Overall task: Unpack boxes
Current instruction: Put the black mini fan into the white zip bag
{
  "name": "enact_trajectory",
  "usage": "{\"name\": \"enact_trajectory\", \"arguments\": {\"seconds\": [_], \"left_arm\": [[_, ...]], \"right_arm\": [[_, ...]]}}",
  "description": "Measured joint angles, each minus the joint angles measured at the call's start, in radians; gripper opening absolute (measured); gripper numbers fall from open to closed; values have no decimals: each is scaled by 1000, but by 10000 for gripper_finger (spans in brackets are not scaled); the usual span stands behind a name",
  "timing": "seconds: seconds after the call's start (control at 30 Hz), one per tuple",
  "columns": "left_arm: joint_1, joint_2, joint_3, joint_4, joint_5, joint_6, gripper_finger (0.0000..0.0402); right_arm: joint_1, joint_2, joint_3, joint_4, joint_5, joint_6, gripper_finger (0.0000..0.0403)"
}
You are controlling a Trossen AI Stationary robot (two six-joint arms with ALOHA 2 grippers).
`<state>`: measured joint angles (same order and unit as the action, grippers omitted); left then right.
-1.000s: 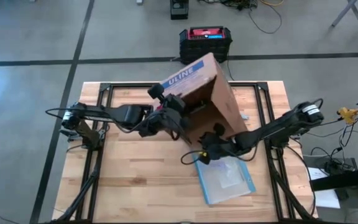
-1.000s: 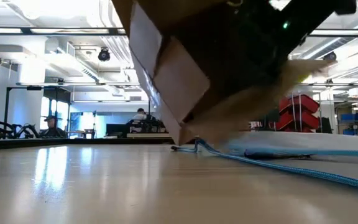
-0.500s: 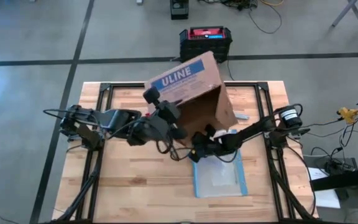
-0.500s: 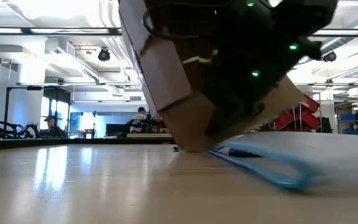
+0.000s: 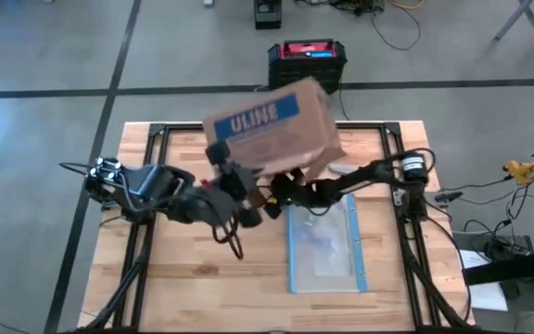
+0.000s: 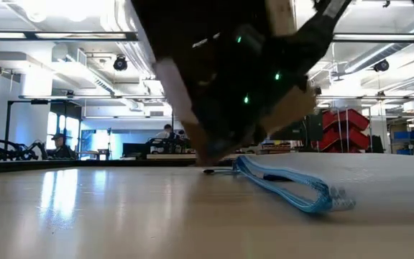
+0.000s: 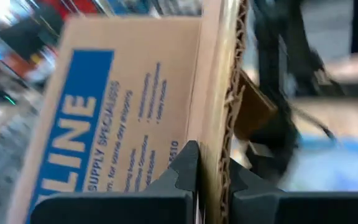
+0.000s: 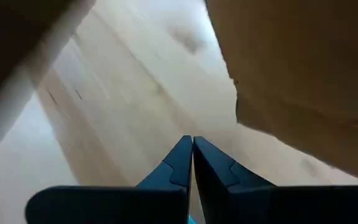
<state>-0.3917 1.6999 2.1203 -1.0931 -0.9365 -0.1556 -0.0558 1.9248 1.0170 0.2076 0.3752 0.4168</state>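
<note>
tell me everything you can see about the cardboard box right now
The cardboard box is brown corrugated board with a blue ULINE label on its upper side. It is tipped on the far middle of the table. The left end effector is shut on a raw fluted edge of one wall. The right end effector is shut and empty just beside it.

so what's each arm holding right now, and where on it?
Left gripper is shut on the cardboard box, pinching the corrugated edge of its wall. Right gripper is shut with nothing between its jaws.
</note>
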Motion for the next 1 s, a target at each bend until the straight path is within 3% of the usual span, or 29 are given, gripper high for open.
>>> {"name": "enact_trajectory", "arguments": {"seconds": [0.13,0.33,0.67,1.0], "left_arm": [[-1,2,-43,-198,161,-213,0],[-13,5,-212,-161,321,-278,0],[-11,-13,-430,-182,339,-336,0],[-7,-94,-451,-320,325,-417,0]], "right_arm": [[-31,82,34,15,-90,41,0],[-33,120,93,7,-110,58,0],[-19,116,171,-136,-203,-20,0],[105,33,170,-231,-228,-34,0]]}}
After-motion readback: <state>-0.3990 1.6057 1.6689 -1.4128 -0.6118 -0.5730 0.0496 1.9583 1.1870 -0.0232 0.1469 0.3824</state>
